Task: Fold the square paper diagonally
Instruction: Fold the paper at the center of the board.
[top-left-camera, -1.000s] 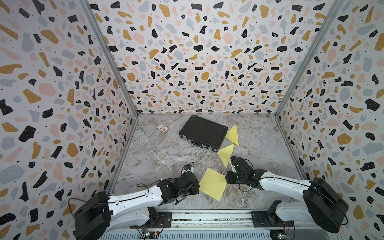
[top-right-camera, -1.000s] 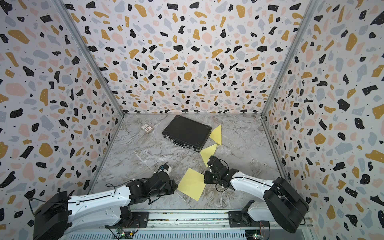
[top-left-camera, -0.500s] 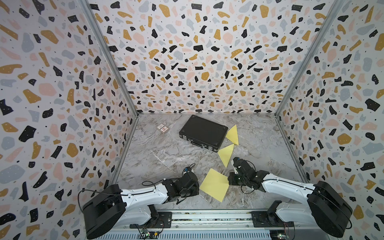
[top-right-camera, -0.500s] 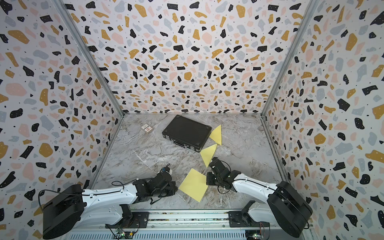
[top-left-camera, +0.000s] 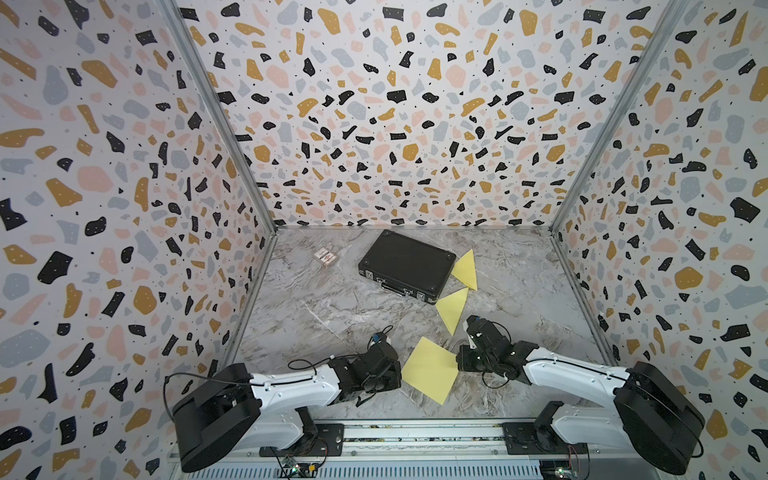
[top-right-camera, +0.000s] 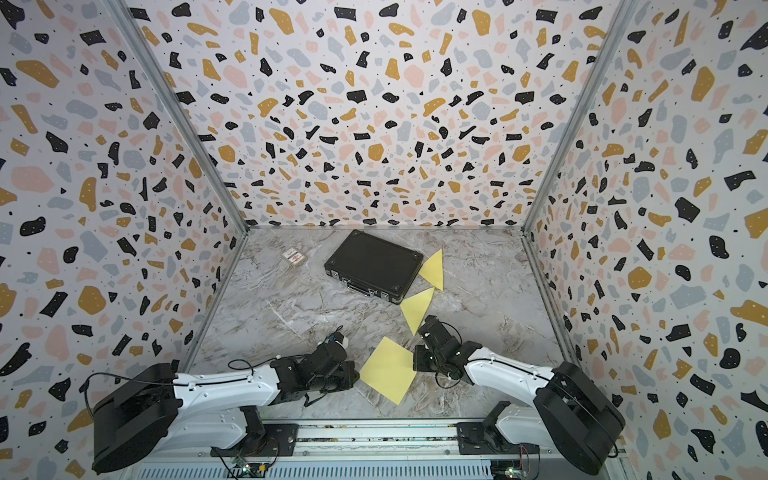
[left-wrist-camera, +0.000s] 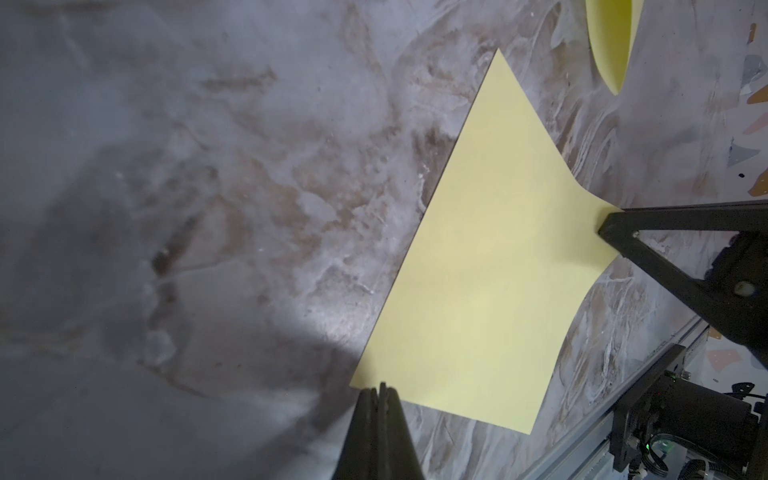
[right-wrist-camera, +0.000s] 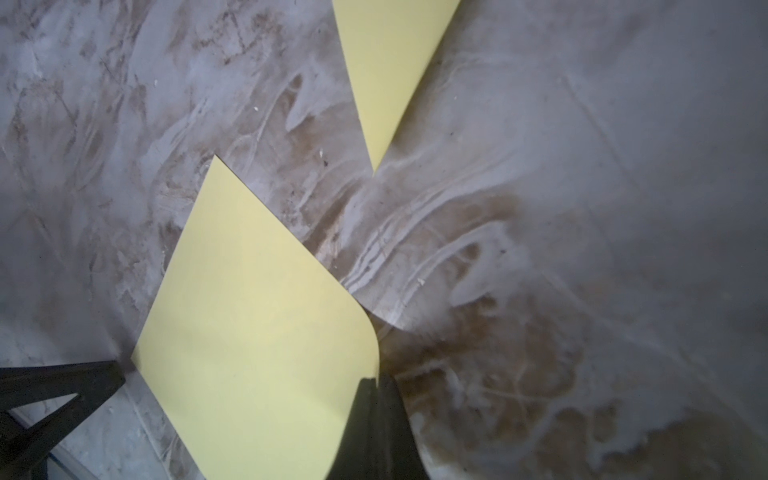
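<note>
The square paper (top-left-camera: 430, 370) (top-right-camera: 388, 370) is a pale yellow sheet lying near the table's front, one corner toward each arm. My right gripper (top-left-camera: 458, 362) (right-wrist-camera: 374, 380) is shut on the paper's right corner, which curls up off the table into its jaws. My left gripper (top-left-camera: 400, 376) (left-wrist-camera: 382, 386) is shut, its tips right at the paper's left corner. Whether that corner is pinched or only touched I cannot tell. The rest of the sheet (left-wrist-camera: 498, 270) lies flat and unfolded.
A black case (top-left-camera: 405, 266) lies at the back middle. Two folded yellow triangles (top-left-camera: 466, 270) (top-left-camera: 453, 307) lie right of it, the nearer just behind my right gripper. A small card pack (top-left-camera: 325, 257) sits at the back left. The metal rail (top-left-camera: 415, 436) runs along the front.
My left arm has sunk lower and reached a little right to the paper's left corner. My right gripper has shifted slightly toward the front with its corner. The sheet has stayed nearly in place.
</note>
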